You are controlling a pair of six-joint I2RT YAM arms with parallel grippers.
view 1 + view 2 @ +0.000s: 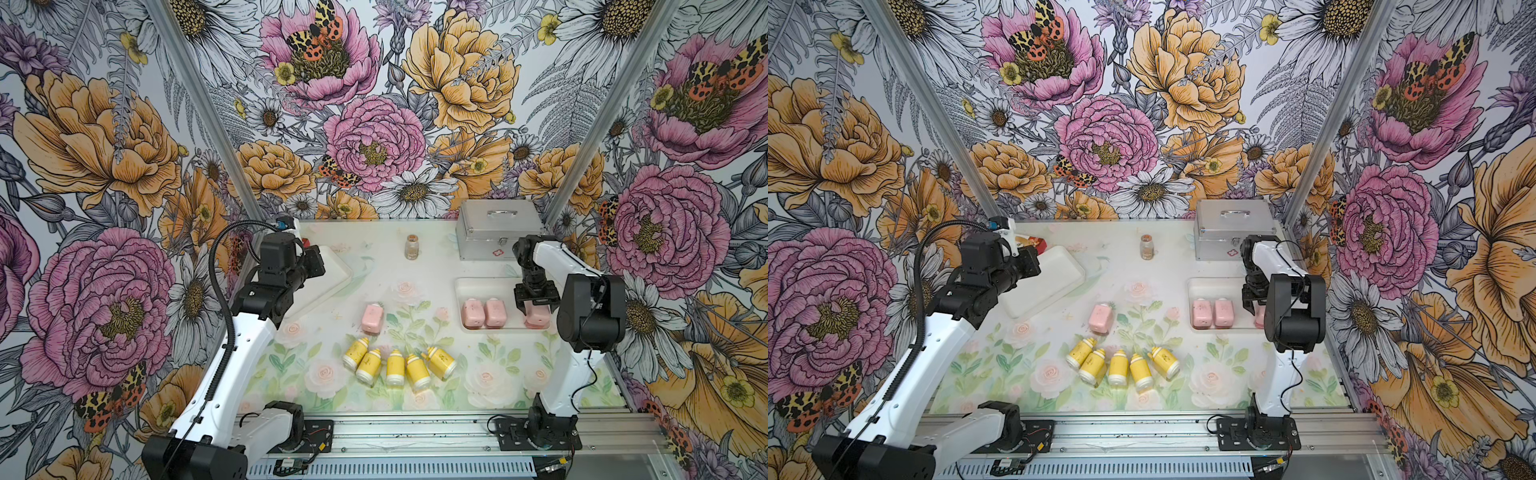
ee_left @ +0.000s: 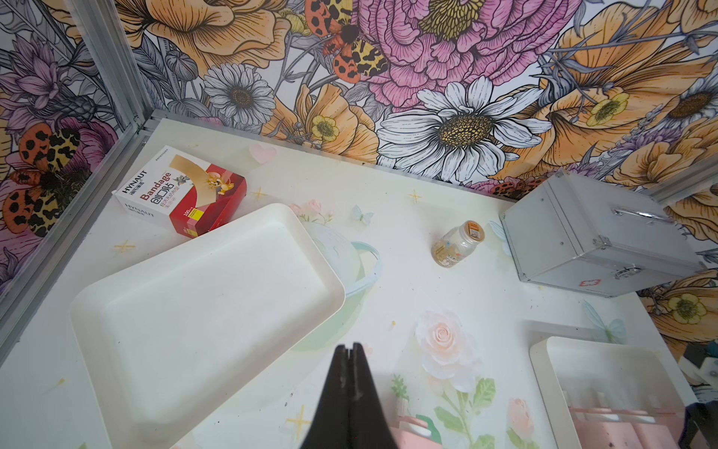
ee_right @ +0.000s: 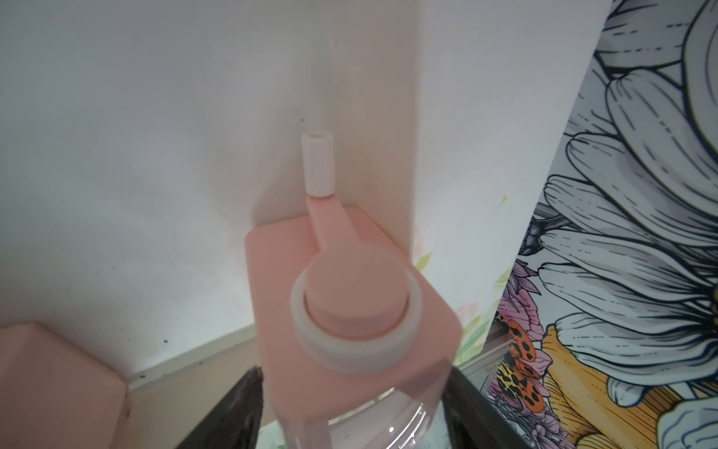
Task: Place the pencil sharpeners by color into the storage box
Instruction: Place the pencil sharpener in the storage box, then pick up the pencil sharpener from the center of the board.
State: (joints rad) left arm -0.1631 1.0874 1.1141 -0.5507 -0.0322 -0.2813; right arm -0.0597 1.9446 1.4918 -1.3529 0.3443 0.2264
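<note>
Right end effector straddles upright pink pencil sharpener at white tray edge, jaws seemingly clear; left end effector closed.

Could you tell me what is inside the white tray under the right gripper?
Two pink pencil sharpeners lie side by side; a third sits between the right gripper's jaws, partly covered.

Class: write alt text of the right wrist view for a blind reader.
A pink pencil sharpener with a white-ringed knob and white-tipped crank sits between the fingers of the right gripper, in the corner of a white tray. A second pink sharpener shows at the edge, a floral wall beyond.
</note>
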